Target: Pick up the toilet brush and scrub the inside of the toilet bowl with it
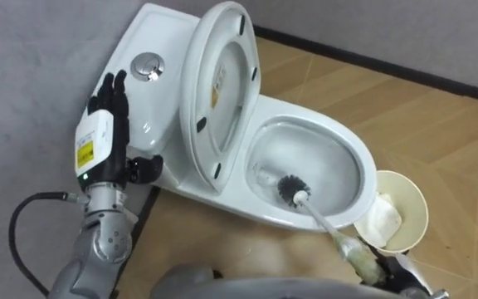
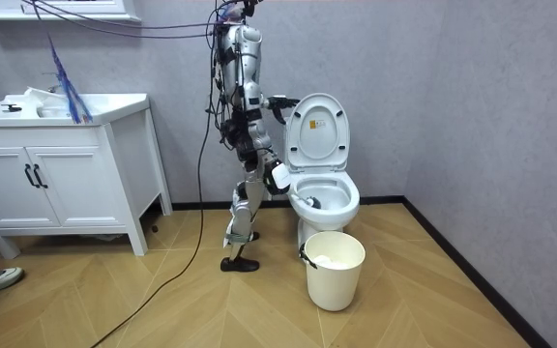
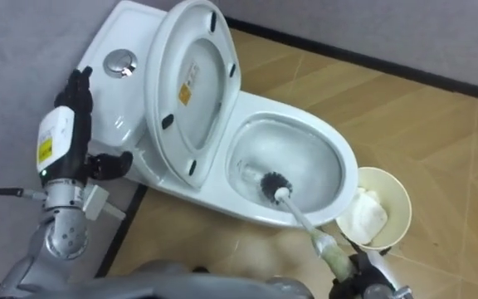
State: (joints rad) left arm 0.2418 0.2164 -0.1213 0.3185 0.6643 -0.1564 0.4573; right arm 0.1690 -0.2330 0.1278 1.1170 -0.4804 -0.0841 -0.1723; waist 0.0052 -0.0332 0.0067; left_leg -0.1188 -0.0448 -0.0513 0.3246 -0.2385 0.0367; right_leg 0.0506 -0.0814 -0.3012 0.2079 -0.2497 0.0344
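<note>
A white toilet (image 1: 301,218) stands against the grey wall with its lid and seat (image 1: 218,91) raised. The toilet brush (image 1: 290,189) has its dark bristle head down in the bowl (image 3: 322,158), near the drain. Its pale handle (image 3: 305,223) slants to the lower right into my right hand (image 1: 401,276), which grips the handle's end at the picture's lower edge. My left hand (image 1: 106,124) is held up beside the tank (image 1: 152,41), fingers straight, thumb toward the tank's side. In the room view I stand at the toilet's (image 2: 322,198) side.
A cream waste bin (image 1: 413,195) with something white in it stands on the wood floor right beside the bowl. A dark skirting board runs along the wall behind. In the room view a white vanity cabinet (image 2: 56,174) stands further off, to the room view's left.
</note>
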